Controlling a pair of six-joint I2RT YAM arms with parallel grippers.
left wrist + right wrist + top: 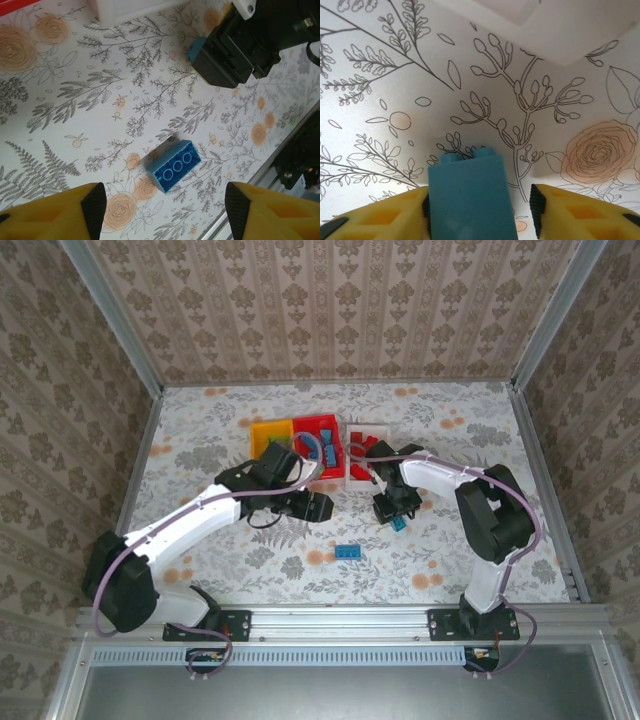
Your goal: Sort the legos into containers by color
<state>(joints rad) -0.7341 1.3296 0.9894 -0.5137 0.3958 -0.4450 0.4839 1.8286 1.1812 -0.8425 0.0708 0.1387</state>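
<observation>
A blue lego sits between my right gripper's jaws. It touches the left pad, and a gap separates it from the right pad, so the gripper is open around it. From above, that gripper hangs just in front of the white container. Another blue lego lies studs-down on the table ahead of my open, empty left gripper; in the top view this brick is at centre front. The yellow container, the red container with blue bricks and the white container with red bricks stand side by side.
The white container's wall rises close beyond the right gripper. The right gripper's black body shows in the left wrist view, upper right. The table's metal front rail runs near the loose brick. The left arm reaches across the table's left half.
</observation>
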